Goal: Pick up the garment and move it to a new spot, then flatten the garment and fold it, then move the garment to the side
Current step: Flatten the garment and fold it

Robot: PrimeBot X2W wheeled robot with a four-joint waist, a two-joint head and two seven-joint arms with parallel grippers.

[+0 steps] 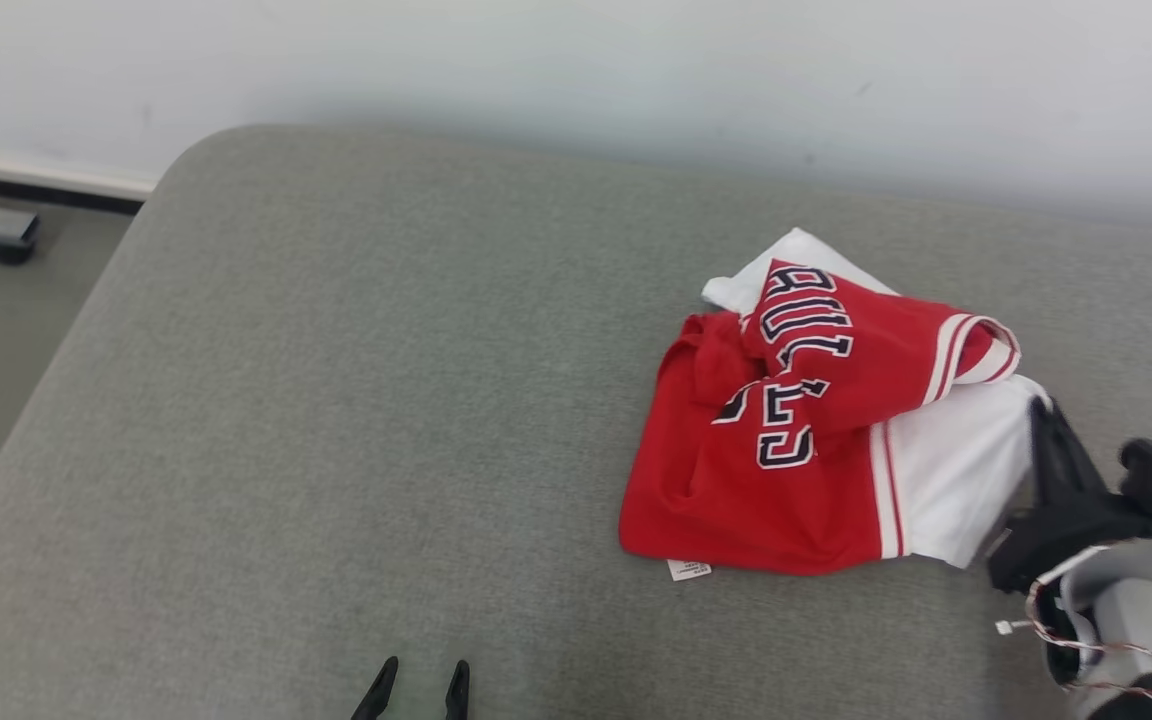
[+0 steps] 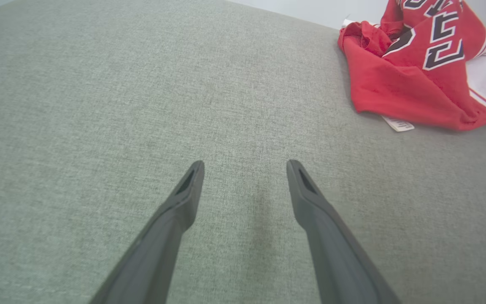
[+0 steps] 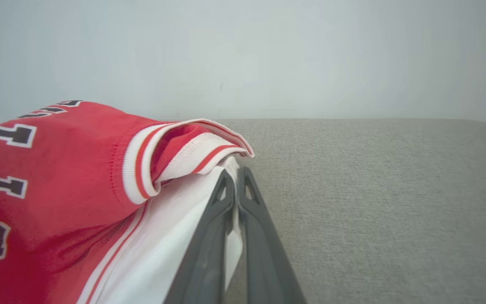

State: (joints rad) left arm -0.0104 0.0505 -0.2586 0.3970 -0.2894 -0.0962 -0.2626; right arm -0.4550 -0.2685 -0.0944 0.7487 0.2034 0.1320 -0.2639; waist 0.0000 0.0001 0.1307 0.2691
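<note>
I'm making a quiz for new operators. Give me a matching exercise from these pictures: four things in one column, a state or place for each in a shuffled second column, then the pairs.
Things
1. left end effector
2. right end effector
3. jersey
4. label

States or places
A. crumpled in a heap on the grey cushion
B. shut on the white edge of the cloth
C. open, holding nothing
D. sticking out from under the red hem

Pairs: 1-C, 2-B, 3-A, 4-D
</note>
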